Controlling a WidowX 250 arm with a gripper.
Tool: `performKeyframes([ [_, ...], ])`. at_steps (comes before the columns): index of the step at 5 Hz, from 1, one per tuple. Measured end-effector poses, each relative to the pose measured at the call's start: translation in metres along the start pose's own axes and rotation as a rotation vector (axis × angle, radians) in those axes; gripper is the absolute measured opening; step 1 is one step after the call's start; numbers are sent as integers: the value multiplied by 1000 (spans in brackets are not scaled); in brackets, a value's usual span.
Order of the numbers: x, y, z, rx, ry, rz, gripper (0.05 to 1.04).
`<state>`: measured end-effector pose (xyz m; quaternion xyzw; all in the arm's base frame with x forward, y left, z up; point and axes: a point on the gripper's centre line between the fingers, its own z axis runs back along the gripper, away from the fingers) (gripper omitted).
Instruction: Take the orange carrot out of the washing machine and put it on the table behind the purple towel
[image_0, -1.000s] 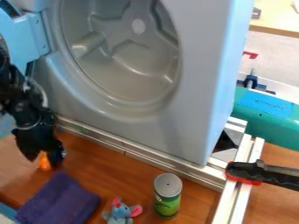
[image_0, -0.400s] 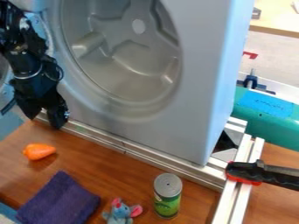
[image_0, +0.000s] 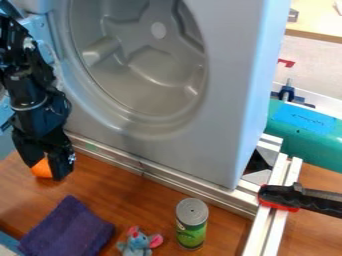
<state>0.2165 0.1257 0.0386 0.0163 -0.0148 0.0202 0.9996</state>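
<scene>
A brown wooden table (image_0: 130, 197) carries, by the view's clock, an orange object (image_0: 41, 169) at eight; a purple cloth (image_0: 67, 230) at seven; a plush mouse (image_0: 138, 243) near six; an upright green can (image_0: 192, 231) towards half past five; metal rails (image_0: 167, 180) running towards four.

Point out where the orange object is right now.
In the camera view, the orange object is at the left, showing between the fingers of the pincer, a little above the purple cloth in the picture.

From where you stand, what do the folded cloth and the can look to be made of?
The purple cloth looks like soft fabric, probably terry, given its fuzzy, matte surface. The can seems metal or cardboard, with a dull grey lid and a printed green side.
</scene>
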Motion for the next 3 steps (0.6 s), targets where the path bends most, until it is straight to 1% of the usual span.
performKeyframes([
  [3, 0, -1, -1, -1, 3, -4, 998],
])
